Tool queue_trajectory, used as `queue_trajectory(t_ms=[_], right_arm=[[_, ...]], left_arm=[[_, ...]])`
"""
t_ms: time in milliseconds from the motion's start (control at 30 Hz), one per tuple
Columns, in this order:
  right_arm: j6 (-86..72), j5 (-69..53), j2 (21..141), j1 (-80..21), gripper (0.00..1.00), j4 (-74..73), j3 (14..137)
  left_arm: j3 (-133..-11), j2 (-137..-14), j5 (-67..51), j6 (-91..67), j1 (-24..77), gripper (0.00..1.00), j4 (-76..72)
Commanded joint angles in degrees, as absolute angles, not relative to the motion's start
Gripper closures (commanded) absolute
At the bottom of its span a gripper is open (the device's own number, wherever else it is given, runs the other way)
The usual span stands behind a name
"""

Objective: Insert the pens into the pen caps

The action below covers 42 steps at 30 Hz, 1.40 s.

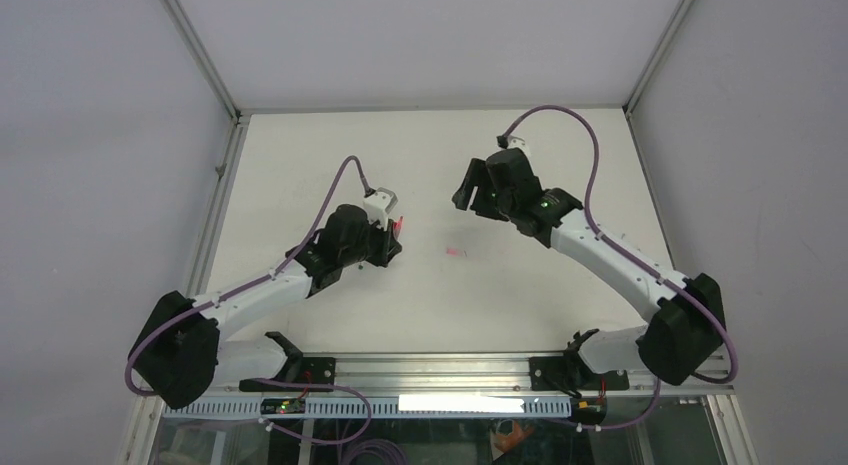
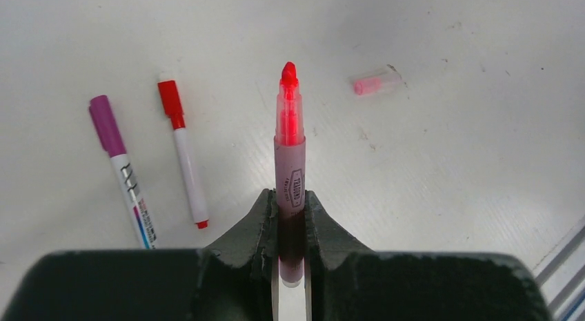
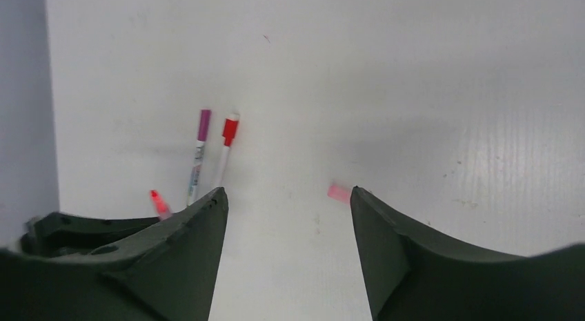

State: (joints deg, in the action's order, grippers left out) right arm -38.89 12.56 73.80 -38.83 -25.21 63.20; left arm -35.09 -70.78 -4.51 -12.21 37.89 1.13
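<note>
My left gripper (image 2: pixel 290 197) is clamped low on the barrel of the light, stiff pink plastic highlighter pen (image 2: pixel 290 138). My right gripper (image 3: pixel 288 195) stands apart and empty. The tiny translucent pink cap (image 3: pixel 338 192) lies near the middle of the white table (image 3: pixel 428 93); it is probably slippery, so I would pinch across its sides.

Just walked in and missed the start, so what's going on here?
The left hand is shut on a pink pen with its tip bare. A pink cap, probably its match, lies loose on the table between the arms. The right hand hangs open above the table, holding nothing. A purple-capped pen and a red-capped pen lie side by side, already capped.
</note>
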Motion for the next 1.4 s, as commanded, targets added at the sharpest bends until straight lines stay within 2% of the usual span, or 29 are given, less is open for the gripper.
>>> queue_trajectory(t_ms=[0, 100, 333, 500, 633, 767, 900, 1367], right_arm=[[-35.8, 0.7, 80.3, -36.1, 0.33, -30.0, 64.0], [-44.2, -4.4, 83.8, -32.8, 0.35, -32.0, 64.1], [-78.5, -15.2, 89.9, -31.9, 0.36, -27.0, 62.7], [-93.0, -9.0, 92.7, -35.1, 0.38, -41.0, 68.1], [-95.4, -4.2, 98.3, -36.2, 0.40, -57.0, 76.8], [-95.5, -3.5, 104.1, -36.1, 0.47, -64.0, 81.0], [-96.2, -3.9, 107.0, -36.0, 0.53, -63.0, 79.8], [-96.4, 2.2, 109.3, -35.3, 0.53, -56.0, 78.3]], left_arm=[[-33.2, -64.9, -0.3, -8.7, 38.1, 1.00, 2.8], [-32.4, -62.2, 1.7, -8.3, 38.1, 1.00, 3.9], [-30.9, -59.8, 2.4, -8.9, 38.1, 1.00, 3.1], [-30.1, -59.1, 1.9, -9.4, 38.1, 1.00, 3.2], [-29.7, -57.6, 2.1, -9.6, 38.1, 1.00, 3.3], [-29.8, -57.4, 1.9, -9.7, 38.0, 1.00, 3.5], [-29.6, -57.0, 1.6, -9.8, 38.1, 1.00, 3.5], [-29.4, -56.9, 0.9, -9.8, 38.1, 1.00, 3.0]])
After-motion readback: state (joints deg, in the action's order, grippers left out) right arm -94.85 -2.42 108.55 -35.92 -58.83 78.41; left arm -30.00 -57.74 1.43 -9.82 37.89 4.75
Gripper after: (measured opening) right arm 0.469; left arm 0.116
